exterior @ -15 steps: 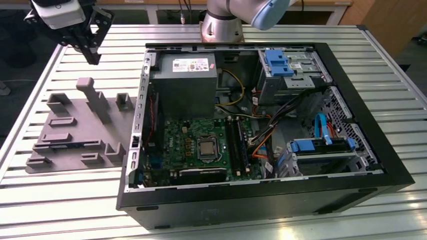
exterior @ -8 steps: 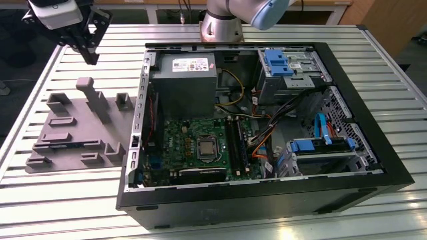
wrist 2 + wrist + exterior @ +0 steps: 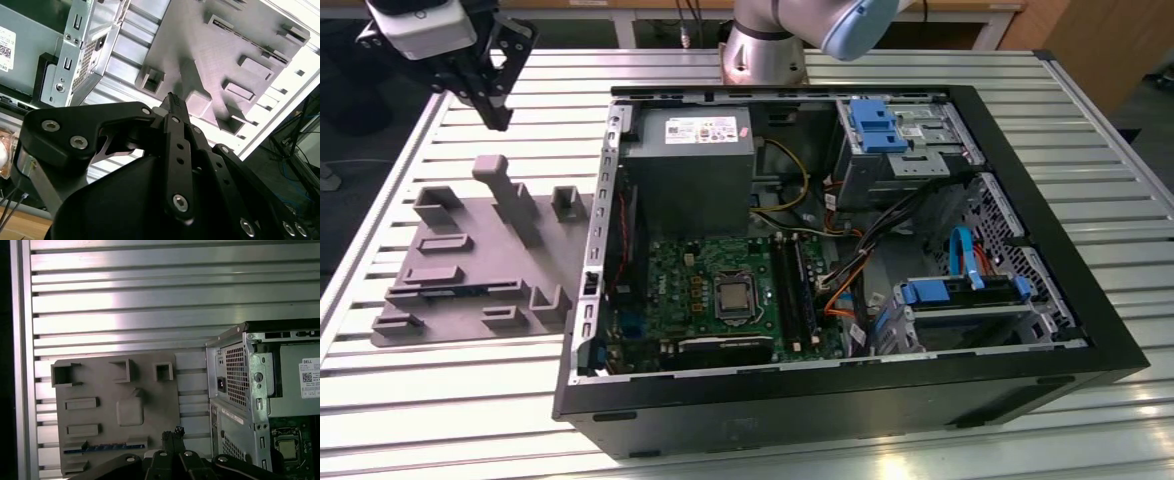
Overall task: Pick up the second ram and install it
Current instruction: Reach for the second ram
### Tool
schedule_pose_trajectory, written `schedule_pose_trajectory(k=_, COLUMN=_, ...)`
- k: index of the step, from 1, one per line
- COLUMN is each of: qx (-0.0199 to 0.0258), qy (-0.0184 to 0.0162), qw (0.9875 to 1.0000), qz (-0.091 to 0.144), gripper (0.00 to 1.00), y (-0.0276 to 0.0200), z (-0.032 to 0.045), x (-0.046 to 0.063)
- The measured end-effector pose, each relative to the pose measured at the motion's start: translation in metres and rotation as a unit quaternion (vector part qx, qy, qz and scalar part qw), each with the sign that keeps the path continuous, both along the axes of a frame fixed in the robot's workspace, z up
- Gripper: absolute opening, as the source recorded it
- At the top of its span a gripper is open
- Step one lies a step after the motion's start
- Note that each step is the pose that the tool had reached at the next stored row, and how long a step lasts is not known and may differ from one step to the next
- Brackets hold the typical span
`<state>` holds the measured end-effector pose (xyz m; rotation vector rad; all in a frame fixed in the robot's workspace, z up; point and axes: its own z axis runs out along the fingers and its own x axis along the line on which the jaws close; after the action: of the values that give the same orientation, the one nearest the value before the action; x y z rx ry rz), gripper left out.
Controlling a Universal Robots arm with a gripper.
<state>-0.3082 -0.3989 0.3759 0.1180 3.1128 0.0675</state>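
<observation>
Hovering above the grey holder (image 3: 467,265) on the tabletop (image 3: 454,400), the gripper (image 3: 496,112) looks pinched shut and empty. The second ram (image 3: 105,446) sits in a holder slot. Pickup stage, I'd judge: grasping calls for parted fingers squared across the stick.

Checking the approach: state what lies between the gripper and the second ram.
In the first wrist view, only bare grey moulded fixture plate separates the black gripper from the blue-green ram stick in its slot.
</observation>
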Motion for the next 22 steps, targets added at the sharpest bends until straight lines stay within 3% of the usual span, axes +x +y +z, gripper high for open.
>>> schedule_pose_trajectory(k=7, qx=0.0000, qy=0.0000, qw=1.0000, qz=0.000, gripper=0.11, y=-0.0004, z=-0.0005, x=-0.013)
schedule_pose_trajectory(k=13, qx=-0.0003, qy=0.0000, qw=1.0000, qz=0.000, gripper=0.11, y=-0.0111, z=-0.0005, x=-0.017)
schedule_pose_trajectory(k=17, qx=-0.0057, qy=0.0002, qw=1.0000, qz=0.000, gripper=0.11, y=-0.0173, z=-0.0005, x=-0.018)
schedule_pose_trajectory(k=22, qx=-0.0120, qy=0.0003, qw=0.9999, qz=0.000, gripper=0.11, y=-0.0188, z=-0.0007, x=-0.020)
